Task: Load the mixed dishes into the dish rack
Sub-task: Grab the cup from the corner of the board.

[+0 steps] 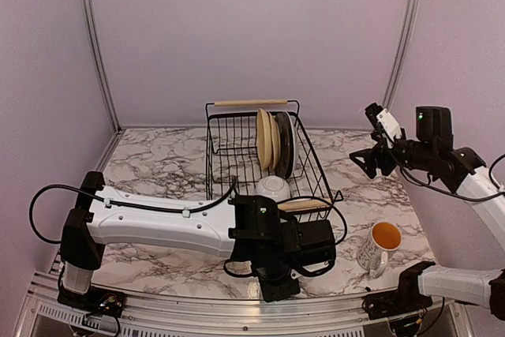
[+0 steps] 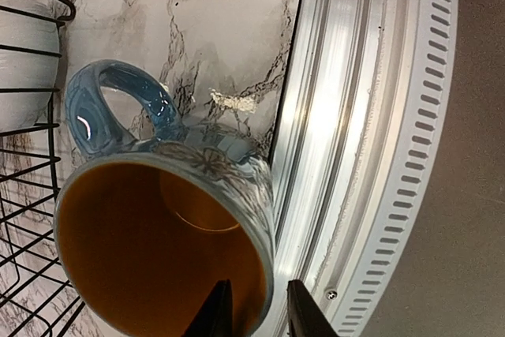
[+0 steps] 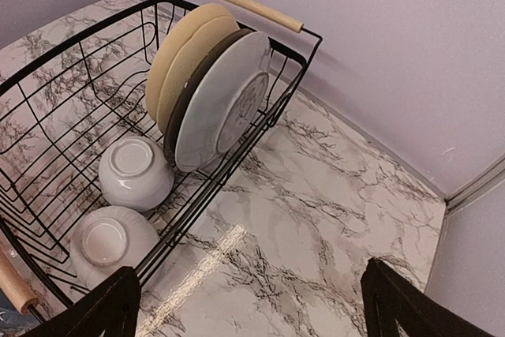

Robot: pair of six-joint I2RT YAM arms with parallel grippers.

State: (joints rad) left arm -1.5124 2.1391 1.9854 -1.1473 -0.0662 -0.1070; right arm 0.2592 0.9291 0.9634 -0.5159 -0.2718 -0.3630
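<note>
A blue patterned mug [image 2: 181,219] with an orange-yellow lining is upright, its open mouth facing up toward the left wrist camera, handle at 11 o'clock. It sits over the marble tabletop [image 2: 229,29], just beside the black wire dish rack [image 1: 229,146]. The left pincer [image 2: 256,313] straddles the mug's rim, nearly closed; whether it grips cannot be told. The rack holds plates [image 3: 213,84] standing on edge and two upturned white bowls [image 3: 134,171]. The right pincer [image 3: 260,305] gapes wide, empty.

The blue-handled ceramic mug with the yellow inside [image 2: 158,250] is cut off by the lower edge just at the left gripper [image 2: 258,288], so whether the jaws press on its rim cannot be told, and from above it is hidden under the black left wrist.
</note>
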